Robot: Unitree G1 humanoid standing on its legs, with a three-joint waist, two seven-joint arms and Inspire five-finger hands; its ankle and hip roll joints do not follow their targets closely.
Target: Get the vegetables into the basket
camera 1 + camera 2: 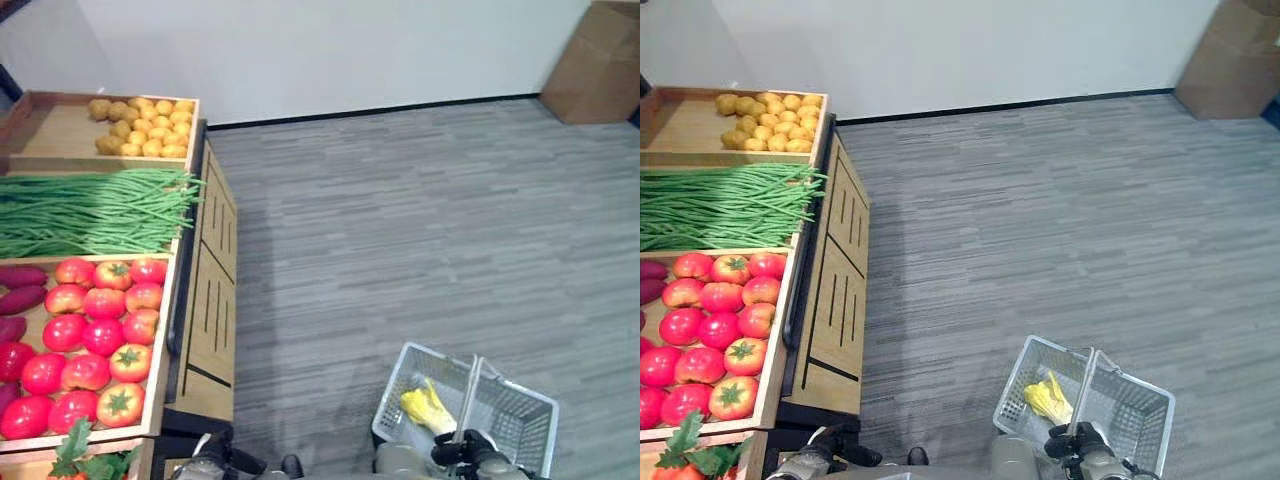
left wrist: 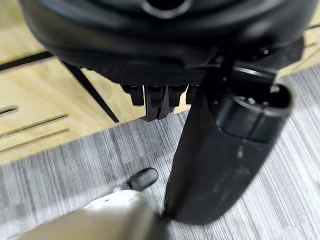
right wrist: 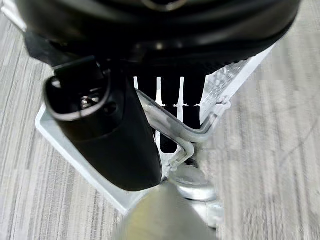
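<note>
A light grey plastic basket (image 1: 520, 420) hangs low at the right over the grey carpet, with one yellow vegetable (image 1: 428, 407) inside. My right hand (image 1: 470, 448) is shut on the basket's handle (image 3: 186, 134), fingers curled round the metal bar. My left hand (image 1: 212, 455) is low by the wooden stand's front; its fingers (image 2: 157, 100) are straight and hold nothing. The stand's crates hold tomatoes (image 1: 92, 335), long green beans (image 1: 95, 210), potatoes (image 1: 142, 125) and purple sweet potatoes (image 1: 22, 285).
The wooden stand (image 1: 212, 300) runs along the left, its slatted side panel facing the open carpet. Carrots with leafy tops lie in the nearest crate. A cardboard box (image 1: 595, 60) stands in the far right corner by the white wall.
</note>
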